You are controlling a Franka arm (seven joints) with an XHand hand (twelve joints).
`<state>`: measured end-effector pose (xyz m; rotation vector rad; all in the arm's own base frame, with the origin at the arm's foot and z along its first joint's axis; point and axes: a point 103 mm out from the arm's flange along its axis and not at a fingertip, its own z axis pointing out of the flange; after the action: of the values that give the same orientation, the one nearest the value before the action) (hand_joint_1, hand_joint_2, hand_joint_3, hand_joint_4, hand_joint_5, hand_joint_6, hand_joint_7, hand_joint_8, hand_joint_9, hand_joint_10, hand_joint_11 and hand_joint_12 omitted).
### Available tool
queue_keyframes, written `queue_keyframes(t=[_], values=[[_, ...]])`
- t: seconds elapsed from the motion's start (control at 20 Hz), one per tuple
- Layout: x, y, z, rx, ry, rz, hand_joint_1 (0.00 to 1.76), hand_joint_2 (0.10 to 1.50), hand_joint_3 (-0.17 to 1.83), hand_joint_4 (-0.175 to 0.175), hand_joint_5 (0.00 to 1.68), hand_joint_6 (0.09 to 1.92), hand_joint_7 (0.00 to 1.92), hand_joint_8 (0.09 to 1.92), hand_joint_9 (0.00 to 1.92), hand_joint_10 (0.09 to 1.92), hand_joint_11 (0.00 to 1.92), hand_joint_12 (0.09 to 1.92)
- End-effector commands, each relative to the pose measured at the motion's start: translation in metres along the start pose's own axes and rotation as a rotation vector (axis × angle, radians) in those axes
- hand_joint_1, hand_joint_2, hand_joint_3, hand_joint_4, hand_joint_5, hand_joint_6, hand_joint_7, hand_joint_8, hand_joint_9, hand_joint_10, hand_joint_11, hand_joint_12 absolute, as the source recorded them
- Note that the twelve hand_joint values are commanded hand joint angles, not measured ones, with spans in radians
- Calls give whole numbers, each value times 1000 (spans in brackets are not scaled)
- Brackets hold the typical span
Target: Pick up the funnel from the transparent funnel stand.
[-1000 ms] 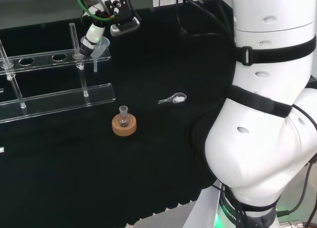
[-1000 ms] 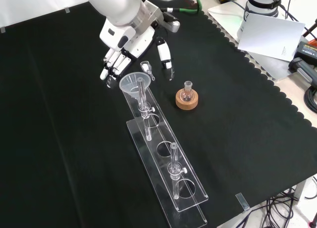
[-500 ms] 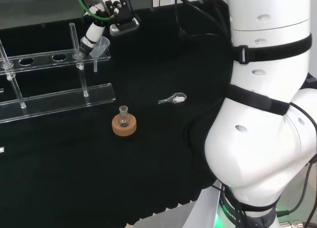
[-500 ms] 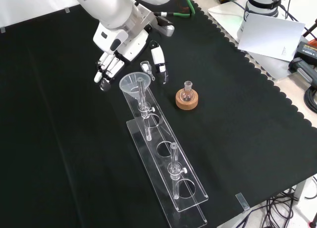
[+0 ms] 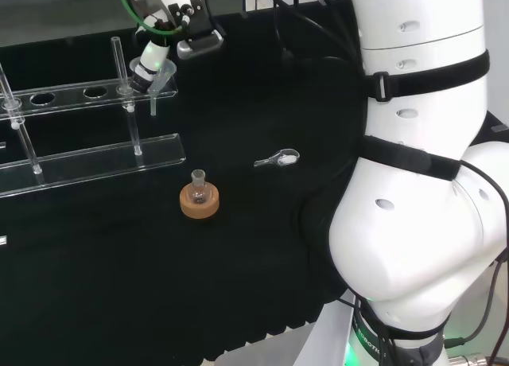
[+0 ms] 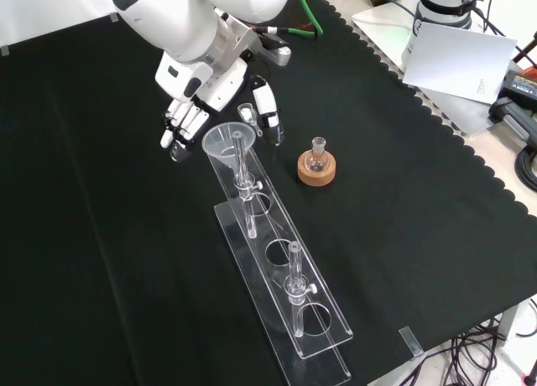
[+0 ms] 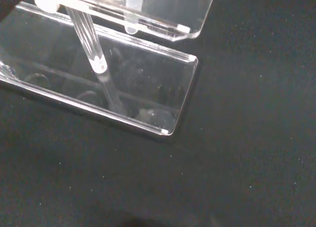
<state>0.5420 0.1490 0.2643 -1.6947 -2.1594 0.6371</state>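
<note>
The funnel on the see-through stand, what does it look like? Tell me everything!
The clear cone-shaped funnel looks like glass or plastic. It sits upright at the end of the transparent funnel stand, wide mouth up, its thin spout hanging through the top shelf. The black and white hand is right beside its rim, fingers one side, thumb the other, not yet closed on it.

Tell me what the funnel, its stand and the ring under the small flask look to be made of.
Funnel: clear glass or plastic, glossy; the cloth shows through it.
Funnel stand: clear plastic sheet, probably acrylic, with bright polished edges and clear rods.
Ring: matte tan, grainy, looks like cork.
</note>
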Motion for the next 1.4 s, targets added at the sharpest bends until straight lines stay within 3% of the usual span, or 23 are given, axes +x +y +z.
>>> queue_keyframes(t=[0.05,0.2,0.25,0.4,0.55,0.75,1.1,1.4], values=[[1,0,5,22,-4,-4,603,633,7,-63,0,87,6,87,7,87,0,977],[2,1,5,19,-1,-9,620,641,7,-70,0,87,98,87,78,87,0,1242],[3,1,5,5,-5,-10,625,644,6,-69,0,87,131,124,97,171,0,1316],[2,4,5,6,-21,-10,645,653,5,-67,0,87,126,429,32,703,0,1473],[1,5,5,5,-31,-10,665,661,7,-59,7,87,86,624,4,888,0,1554],[-1,5,4,-11,-33,-8,675,673,13,-48,118,87,195,672,98,902,28,1583],[-8,7,5,-5,8,4,693,696,32,-31,390,87,475,630,377,752,135,1529],[-8,9,7,0,43,4,694,718,48,-26,461,87,556,633,447,705,153,1517]])
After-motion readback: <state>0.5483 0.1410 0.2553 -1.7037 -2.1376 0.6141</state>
